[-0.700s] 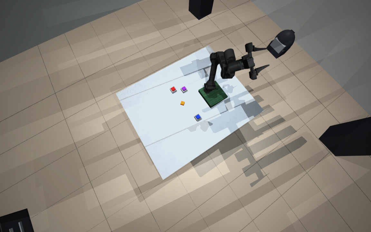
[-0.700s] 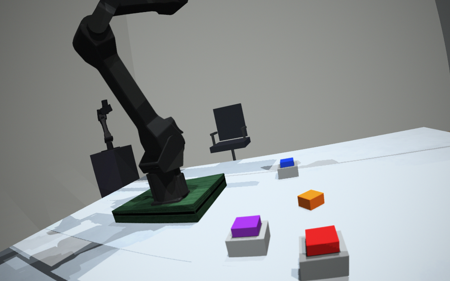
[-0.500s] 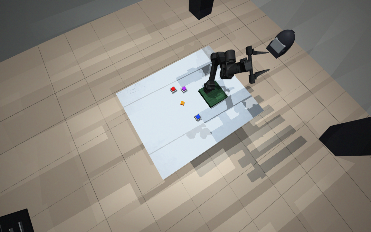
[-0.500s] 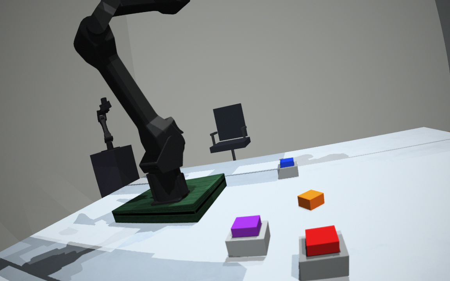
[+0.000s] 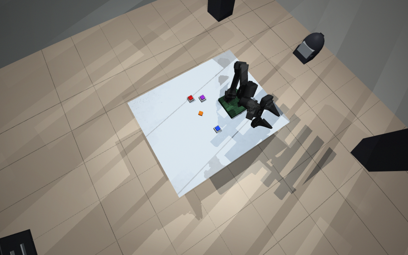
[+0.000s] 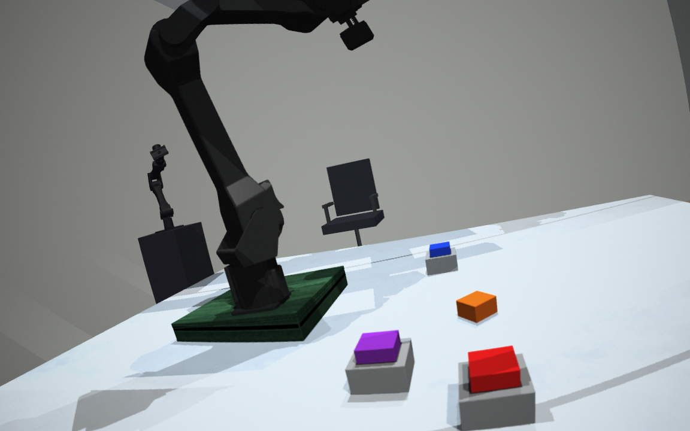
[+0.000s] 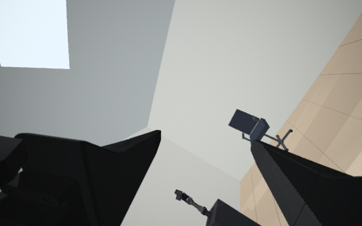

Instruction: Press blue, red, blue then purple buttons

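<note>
Gripper (image 5: 270, 118): fingers spread wide, nothing between them; raised high, out past the table's edge on the far side of the arm's base from the buttons; the wrist view shows walls, floor, a chair and another arm on its stand.
Blue button (image 5: 217, 128): on its grey housing, cap standing proud, untouched by the arm at this moment.
Red button (image 5: 190, 97): far side of the table from the base, cap up, just beside the purple one.
Purple button (image 5: 202, 97): between the red button and the green base plate (image 6: 262, 313), cap up.
Orange block (image 5: 200, 112): lies between the blue button and the red-purple pair; near any straight path from blue to red, to be avoided.
Table (image 5: 180, 152): pale top carrying all of the above.
Progress, as judged: no cap looks depressed and the arm points away from all three; the frames give no sign of any completed press.
Remaining, as judged: likely all four presses, beginning with blue; the arm must first swing round and come down over that cap.
</note>
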Controlling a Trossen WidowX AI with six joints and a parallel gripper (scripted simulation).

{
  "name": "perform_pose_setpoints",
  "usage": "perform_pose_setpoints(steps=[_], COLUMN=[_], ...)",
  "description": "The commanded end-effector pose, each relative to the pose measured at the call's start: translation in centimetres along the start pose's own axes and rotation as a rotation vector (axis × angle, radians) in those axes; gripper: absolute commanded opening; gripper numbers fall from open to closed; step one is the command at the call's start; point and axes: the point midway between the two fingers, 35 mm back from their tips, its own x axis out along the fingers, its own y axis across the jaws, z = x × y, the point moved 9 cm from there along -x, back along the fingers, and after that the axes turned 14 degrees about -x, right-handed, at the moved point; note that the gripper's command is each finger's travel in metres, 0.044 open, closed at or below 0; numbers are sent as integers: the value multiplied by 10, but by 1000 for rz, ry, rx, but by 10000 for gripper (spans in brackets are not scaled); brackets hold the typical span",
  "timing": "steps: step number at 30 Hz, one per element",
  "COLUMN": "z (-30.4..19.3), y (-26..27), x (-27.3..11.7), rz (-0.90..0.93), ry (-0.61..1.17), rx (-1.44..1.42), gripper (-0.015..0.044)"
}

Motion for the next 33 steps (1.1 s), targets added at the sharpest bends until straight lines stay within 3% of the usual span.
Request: perform_pose_setpoints(steps=[1,13,24,28,33], z=[10,9,-23,-38,-39], y=[-54,-168,-221,-223,-223], x=[-6,-63,-149,-181,-184], rz=[-262,-983,-1606,-1774,-1790], ry=[-75,-53,326,565,597], rx=[27,75,191,273,284], gripper=[400,400,400,400,400])
